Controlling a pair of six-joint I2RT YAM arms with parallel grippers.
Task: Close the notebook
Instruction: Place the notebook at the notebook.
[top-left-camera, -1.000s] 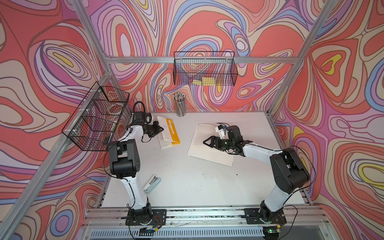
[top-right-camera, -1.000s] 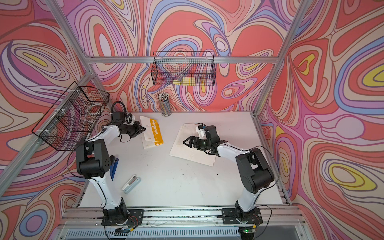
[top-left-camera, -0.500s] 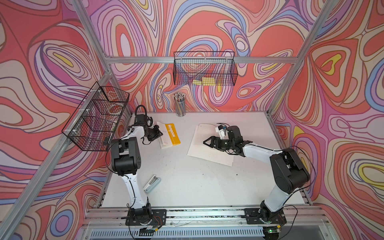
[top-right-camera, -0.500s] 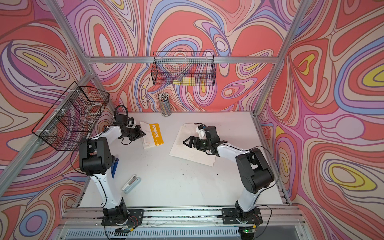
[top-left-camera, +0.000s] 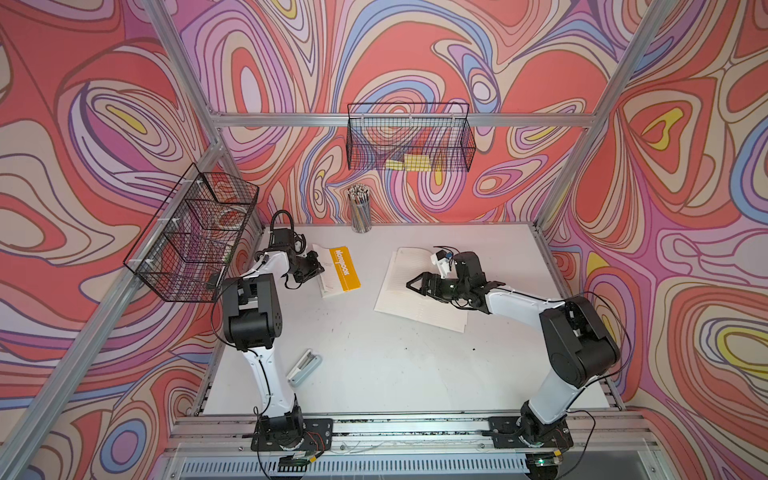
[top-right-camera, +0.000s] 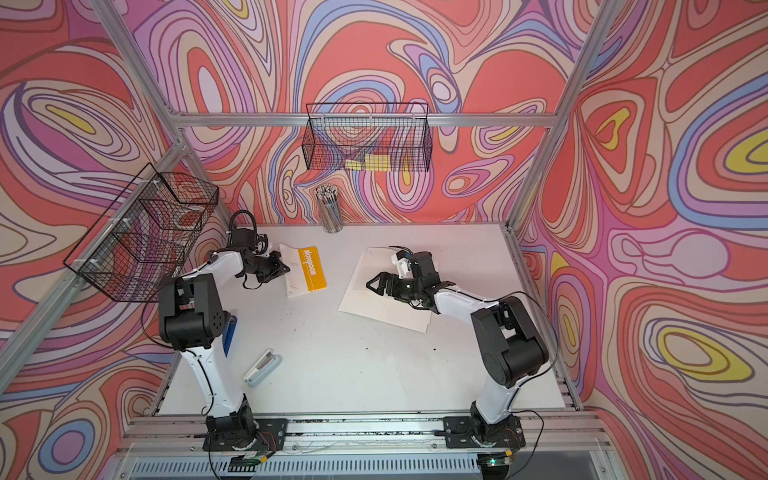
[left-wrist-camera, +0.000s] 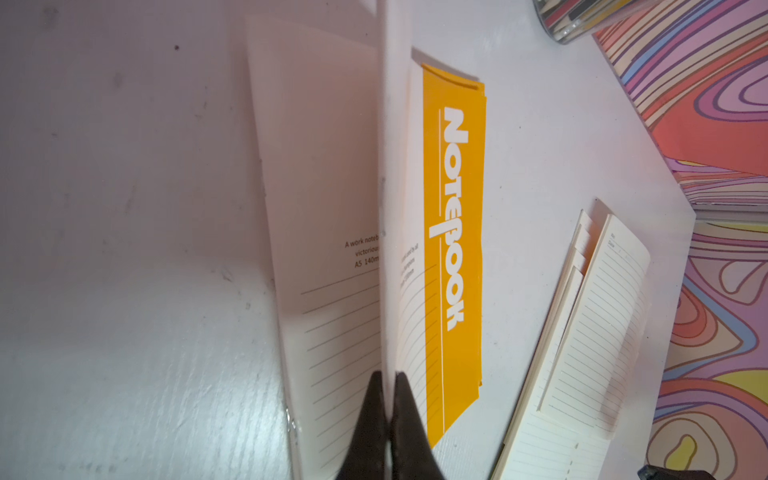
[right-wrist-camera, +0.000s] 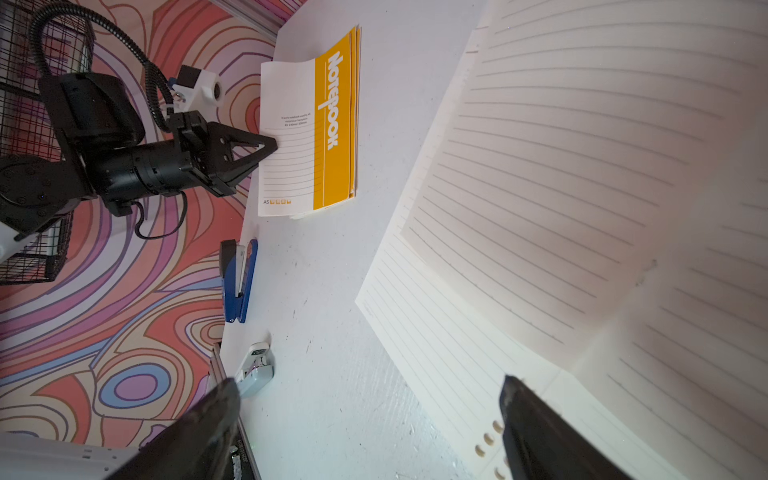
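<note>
Pinching the cover by its free edge looks like the right call to us. Our left gripper is clamped on the white cover of the notebook, which sits at the back left of the table, well apart from the lined pad on the right. From the left wrist we only see that cover edge-on, so we can't tell how far it's lifted. In the right wrist view it looks nearly down. We'd guess it's thin, light card: floppy, a bit slick, bends before it fights back. So hold near the edge opposite the yellow spine band, lay it over gently and let the spine do the hinging. Our right gripper hovers over the pad, 2 fingers spread apart, holding nothing.
</note>
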